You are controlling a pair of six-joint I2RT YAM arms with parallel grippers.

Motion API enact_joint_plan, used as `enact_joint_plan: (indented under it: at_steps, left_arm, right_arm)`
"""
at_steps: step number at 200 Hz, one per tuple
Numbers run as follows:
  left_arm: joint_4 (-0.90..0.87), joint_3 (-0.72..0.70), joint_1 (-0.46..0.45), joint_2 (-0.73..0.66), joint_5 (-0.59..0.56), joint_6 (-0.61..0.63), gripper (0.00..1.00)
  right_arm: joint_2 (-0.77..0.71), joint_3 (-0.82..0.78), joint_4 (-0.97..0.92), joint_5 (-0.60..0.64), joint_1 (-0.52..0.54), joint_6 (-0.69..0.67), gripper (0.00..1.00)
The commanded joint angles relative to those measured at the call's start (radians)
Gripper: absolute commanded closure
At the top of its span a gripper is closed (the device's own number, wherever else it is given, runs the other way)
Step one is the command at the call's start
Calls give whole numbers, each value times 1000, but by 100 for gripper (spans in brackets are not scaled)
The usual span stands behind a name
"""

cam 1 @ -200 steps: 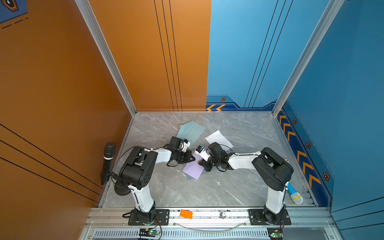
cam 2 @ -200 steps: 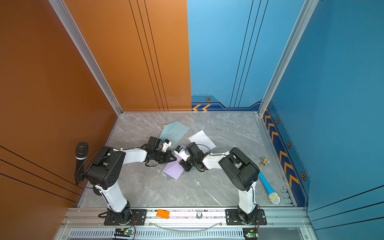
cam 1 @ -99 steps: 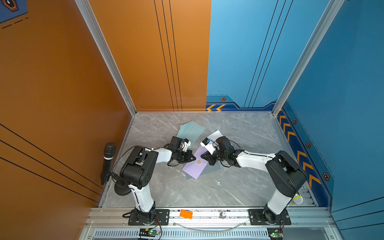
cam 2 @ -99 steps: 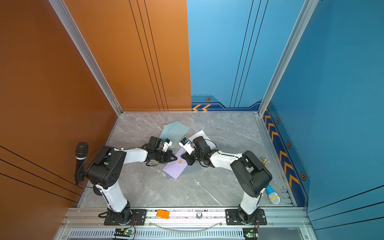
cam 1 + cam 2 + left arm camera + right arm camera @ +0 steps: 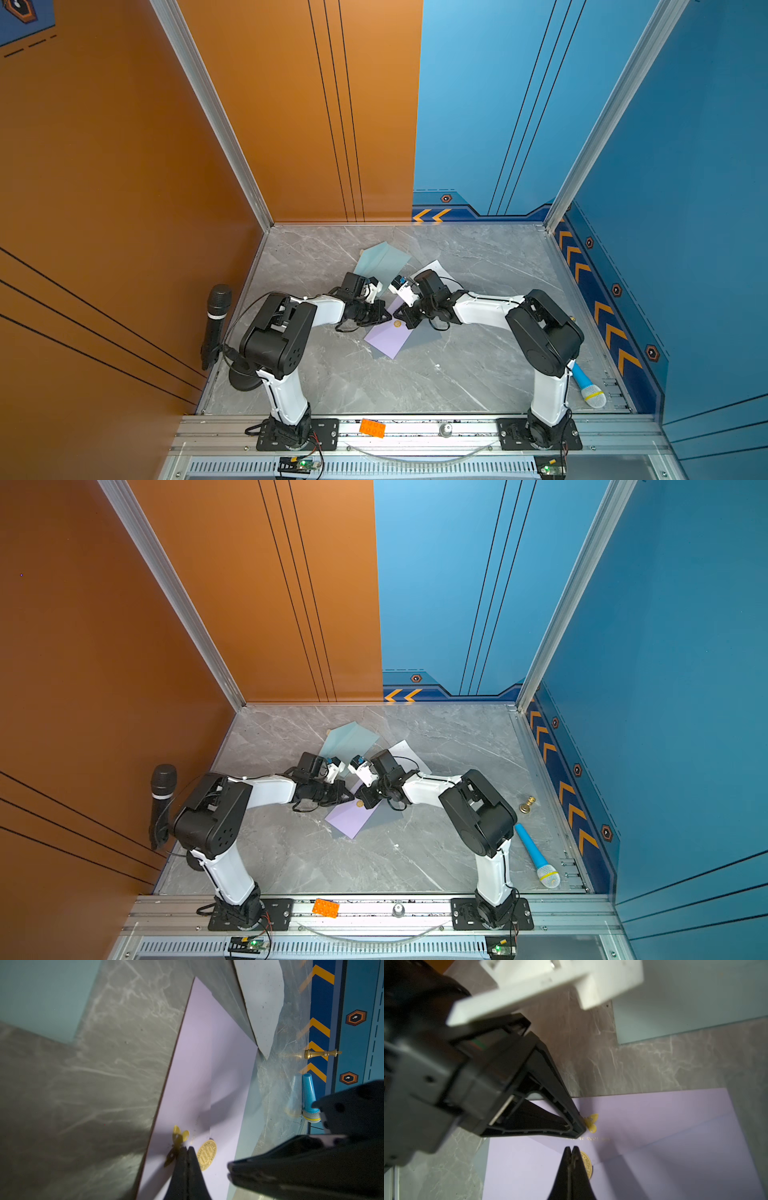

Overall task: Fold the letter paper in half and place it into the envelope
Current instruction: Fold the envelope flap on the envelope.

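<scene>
**Bimanual cell, both arms reaching in to the table centre.** The envelope point(image 5: 387, 337) point(image 5: 350, 820) is a lavender rectangle lying flat and askew on the grey marble table point(image 5: 332, 374), roughly midway between the two arms. The wrist views show faint overlapping flap edges point(image 5: 675, 1132) across its face. They also show a round gold seal point(image 5: 206, 1155) point(image 5: 587, 1164) with lettering too small to read, and beside it a gold butterfly point(image 5: 178, 1136) point(image 5: 591, 1123).

The left gripper point(image 5: 388, 318) point(image 5: 186, 1149) has its jaws pressed together with nothing visible between them, and its tips sit on the envelope at the butterfly. The right gripper point(image 5: 405, 323) point(image 5: 571, 1149) is likewise fully closed, its tips at the edge of the seal. Whether it pinches any paper cannot be told.

A pale blue-grey sheet point(image 5: 424, 334) point(image 5: 245, 1109) lies under the envelope and shows along its right side. A teal sheet point(image 5: 382, 259) point(image 5: 685, 1001) lies just beyond the grippers on the far side. A white sheet point(image 5: 436, 266) point(image 5: 264, 1001) lies far right of it, partly covered by the right arm. Which sheet is the letter paper cannot be told, and none is inside the envelope.

A black microphone point(image 5: 216, 320) stands at the left wall. A blue microphone point(image 5: 586, 384) and a gold chess piece point(image 5: 527, 805) lie near the right wall.
</scene>
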Motion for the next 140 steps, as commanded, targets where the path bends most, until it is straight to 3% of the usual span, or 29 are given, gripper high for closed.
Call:
enact_joint_plan:
  at_steps: [1,73,140]
  left_arm:
    - [-126,-13,-8,37,-119,28,100]
    - [-125,-19,-12,37,-125,27,100]
    - [-117,-39,-5,32,-128,28,100]
  right_arm:
    - [30,-24,-5,29,26,48,98]
    - [19,-138,15,100,28,74,99]
    - [-72,-260,63,74,-45,125,99]
